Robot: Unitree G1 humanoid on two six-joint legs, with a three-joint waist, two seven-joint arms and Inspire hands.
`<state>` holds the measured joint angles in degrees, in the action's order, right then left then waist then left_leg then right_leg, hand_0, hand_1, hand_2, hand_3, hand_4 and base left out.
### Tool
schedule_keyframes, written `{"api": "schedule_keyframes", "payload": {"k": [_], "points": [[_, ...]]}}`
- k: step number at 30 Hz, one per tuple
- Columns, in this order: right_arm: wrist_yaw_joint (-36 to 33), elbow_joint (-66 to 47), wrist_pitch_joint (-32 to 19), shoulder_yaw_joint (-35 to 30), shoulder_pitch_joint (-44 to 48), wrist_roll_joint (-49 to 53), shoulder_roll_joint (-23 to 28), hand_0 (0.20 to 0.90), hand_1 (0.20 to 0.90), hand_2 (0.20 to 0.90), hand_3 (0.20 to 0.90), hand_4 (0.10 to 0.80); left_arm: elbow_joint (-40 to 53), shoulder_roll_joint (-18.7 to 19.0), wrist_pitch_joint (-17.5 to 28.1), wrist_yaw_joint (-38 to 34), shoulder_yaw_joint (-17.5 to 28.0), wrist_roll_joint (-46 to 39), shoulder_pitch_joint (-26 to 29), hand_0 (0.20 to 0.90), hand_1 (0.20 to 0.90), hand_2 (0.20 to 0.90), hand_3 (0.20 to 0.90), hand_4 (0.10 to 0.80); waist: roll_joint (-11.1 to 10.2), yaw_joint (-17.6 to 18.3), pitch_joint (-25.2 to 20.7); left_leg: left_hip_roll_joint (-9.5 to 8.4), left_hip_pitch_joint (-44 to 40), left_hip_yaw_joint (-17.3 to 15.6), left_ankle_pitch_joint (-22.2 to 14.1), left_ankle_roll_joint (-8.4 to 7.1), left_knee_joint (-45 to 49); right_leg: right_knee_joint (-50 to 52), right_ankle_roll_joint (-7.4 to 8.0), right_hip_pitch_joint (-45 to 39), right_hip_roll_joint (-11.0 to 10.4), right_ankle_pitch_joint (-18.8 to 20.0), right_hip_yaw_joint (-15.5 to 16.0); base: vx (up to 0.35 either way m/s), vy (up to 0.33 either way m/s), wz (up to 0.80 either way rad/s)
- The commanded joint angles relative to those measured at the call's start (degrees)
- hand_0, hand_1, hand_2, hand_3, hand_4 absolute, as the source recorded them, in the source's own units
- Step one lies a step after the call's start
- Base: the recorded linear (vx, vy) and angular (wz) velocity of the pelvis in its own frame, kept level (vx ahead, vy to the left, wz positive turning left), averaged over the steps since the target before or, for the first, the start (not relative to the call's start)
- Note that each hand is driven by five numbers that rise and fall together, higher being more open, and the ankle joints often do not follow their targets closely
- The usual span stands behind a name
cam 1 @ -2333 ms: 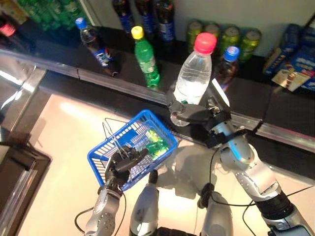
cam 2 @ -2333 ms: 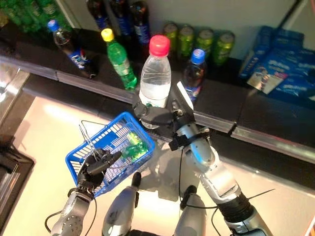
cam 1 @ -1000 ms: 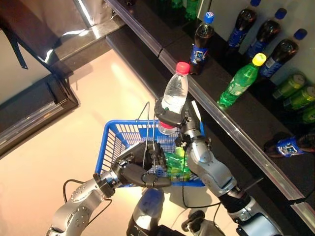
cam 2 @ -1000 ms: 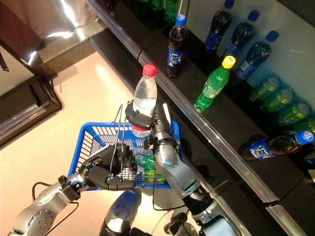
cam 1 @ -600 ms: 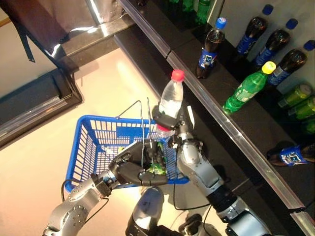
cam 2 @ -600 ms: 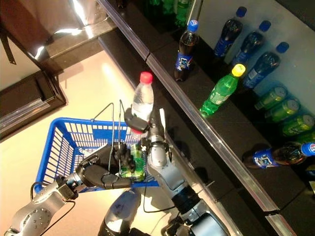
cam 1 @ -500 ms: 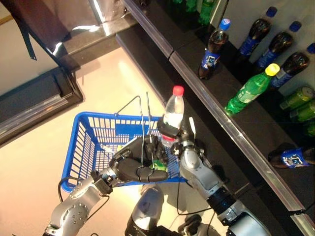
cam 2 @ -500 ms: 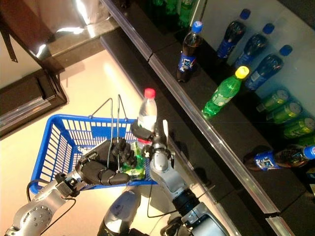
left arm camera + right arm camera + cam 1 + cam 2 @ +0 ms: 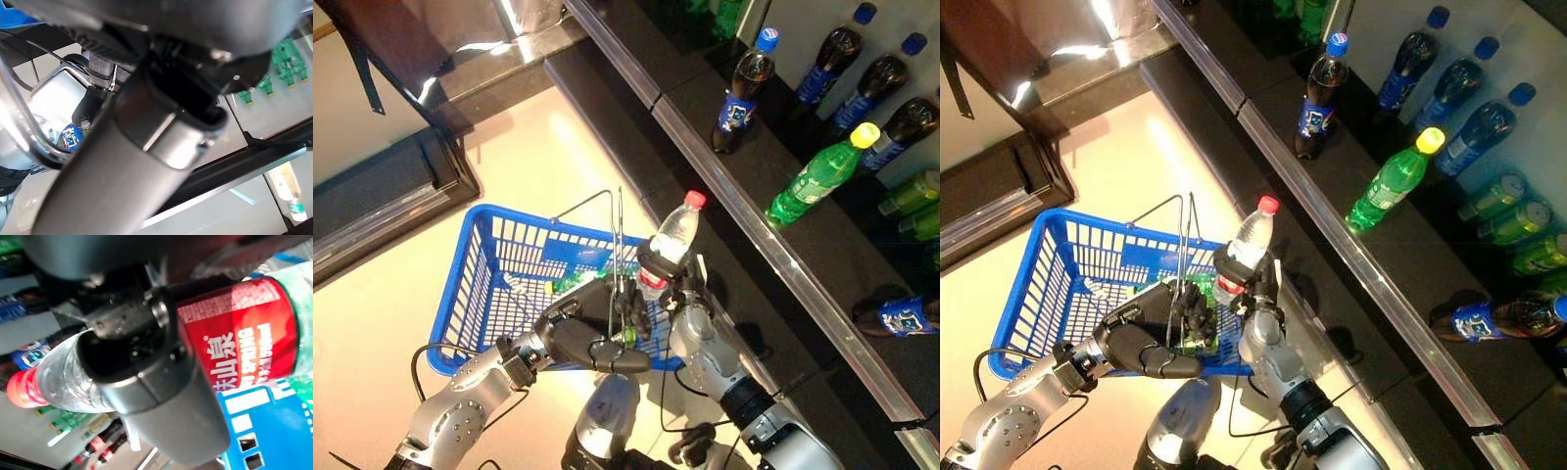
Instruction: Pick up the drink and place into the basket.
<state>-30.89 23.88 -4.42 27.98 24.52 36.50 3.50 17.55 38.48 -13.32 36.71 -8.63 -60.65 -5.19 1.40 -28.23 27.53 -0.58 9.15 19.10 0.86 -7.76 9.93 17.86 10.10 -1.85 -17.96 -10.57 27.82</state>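
Note:
A clear water bottle (image 9: pixel 675 233) with a red cap and a red label is in my right hand (image 9: pixel 672 286), which is shut round its lower part. The bottle is tilted, cap towards the shelf, over the right rim of the blue basket (image 9: pixel 460 284). My left hand (image 9: pixel 595 341) is shut on the basket's thin wire handles (image 9: pixel 618 235) and holds it raised in front. A green drink (image 9: pixel 570 283) lies inside the basket. The right wrist view shows the red label (image 9: pixel 239 333) past my fingers (image 9: pixel 161 396), with blue basket mesh beside it.
A dark shelf with a metal front edge (image 9: pixel 773 245) runs along the right. On it stand cola bottles (image 9: pixel 736 90), a green bottle (image 9: pixel 813 183) and green cans (image 9: pixel 915 201). A dark low frame (image 9: pixel 401 186) lies at the left on the pale floor.
My right hand has lowered the water bottle to the basket's right rim and tilted its cap towards the shelf. My left hand keeps the basket raised.

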Motion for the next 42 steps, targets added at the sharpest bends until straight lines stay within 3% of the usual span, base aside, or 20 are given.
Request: {"api": "schedule_keyframes", "payload": {"k": [1,5,8,11,18,21,30,36,42], "points": [[6.1,2.9,3.0,6.8,1.2,2.8,-8.6,0.300,0.300,0.300,0.200,0.100,24.6,-9.3,14.3,13.7,0.9,-13.5,13.0,0.300,0.300,0.300,0.200,0.100,-0.2,-0.2,-10.8,-4.13,2.0,0.6,1.8,4.93,0.8,-6.3,-5.02,-3.1,5.1,5.4,0.5,0.041,-0.037,0.07],[8.8,7.6,8.2,7.1,3.1,2.0,-7.6,0.300,0.300,0.300,0.200,0.100,24.5,-8.8,13.1,13.8,1.2,-13.5,13.6,0.300,0.300,0.300,0.200,0.100,-1.0,-0.8,-10.9,-4.08,1.9,0.7,1.8,4.95,0.6,-6.0,-5.10,-3.2,5.1,5.2,0.9,0.051,-0.033,0.01],[14.4,10.3,13.8,9.8,4.9,-6.0,-6.2,0.300,0.300,0.300,0.200,0.100,24.4,-8.0,12.4,13.5,1.3,-13.9,14.3,0.300,0.300,0.300,0.200,0.100,-1.5,-1.4,-10.6,-4.17,1.9,1.0,1.9,4.98,0.5,-5.8,-5.05,-3.2,5.1,5.2,1.2,0.025,-0.023,0.01],[17.0,9.6,16.1,12.3,5.5,-11.6,-5.2,0.300,0.300,0.300,0.200,0.100,24.3,-7.9,12.1,13.6,1.1,-13.9,14.3,0.300,0.300,0.300,0.200,0.100,-1.8,-1.7,-10.4,-4.32,2.0,1.2,2.0,5.06,0.5,-5.8,-5.01,-3.2,5.1,5.2,1.2,0.024,-0.025,0.05],[31.4,6.7,25.9,21.4,9.9,-43.1,-0.4,0.300,0.300,0.300,0.200,0.100,23.2,-9.2,11.3,16.3,1.0,-11.6,13.0,0.300,0.300,0.300,0.200,0.100,-2.8,-2.3,-9.6,-4.51,2.0,1.4,2.4,5.24,0.0,-5.5,-5.07,-2.8,5.2,5.3,1.1,0.009,-0.015,0.08],[35.4,6.3,26.4,23.6,12.6,-52.3,0.8,0.300,0.300,0.300,0.200,0.100,22.9,-9.7,11.4,17.2,0.3,-10.9,12.4,0.300,0.300,0.300,0.200,0.100,-2.9,-2.7,-9.4,-4.50,1.9,1.4,2.5,5.39,-0.2,-5.3,-5.09,-2.7,5.1,5.3,1.1,0.011,0.000,0.07],[37.4,7.4,27.4,25.3,15.5,-61.9,-1.5,0.300,0.300,0.300,0.200,0.100,23.6,-11.8,10.5,16.2,-1.7,-9.7,12.8,0.300,0.300,0.300,0.200,0.100,-2.8,-3.5,-9.0,-4.83,1.8,2.2,3.0,5.94,-1.0,-4.9,-5.15,-2.3,5.1,5.4,1.2,0.001,0.001,0.00],[34.0,11.4,32.8,23.7,15.7,-61.6,-3.3,0.300,0.300,0.300,0.200,0.100,23.8,-12.3,10.7,15.0,-2.6,-9.4,13.6,0.300,0.300,0.300,0.200,0.100,-2.6,-3.8,-8.8,-5.04,2.0,2.5,3.3,6.21,-1.2,-4.5,-5.15,-1.8,5.0,5.4,1.6,0.001,0.006,0.00],[31.5,17.7,33.7,22.3,16.5,-58.0,-4.6,0.300,0.300,0.300,0.200,0.100,23.9,-12.8,10.5,13.6,-3.9,-8.9,14.9,0.300,0.300,0.300,0.200,0.100,-2.7,-4.1,-8.7,-4.98,2.0,2.8,3.4,6.43,-1.2,-3.9,-5.08,-1.7,4.9,5.4,1.9,0.017,0.016,0.05]]}}
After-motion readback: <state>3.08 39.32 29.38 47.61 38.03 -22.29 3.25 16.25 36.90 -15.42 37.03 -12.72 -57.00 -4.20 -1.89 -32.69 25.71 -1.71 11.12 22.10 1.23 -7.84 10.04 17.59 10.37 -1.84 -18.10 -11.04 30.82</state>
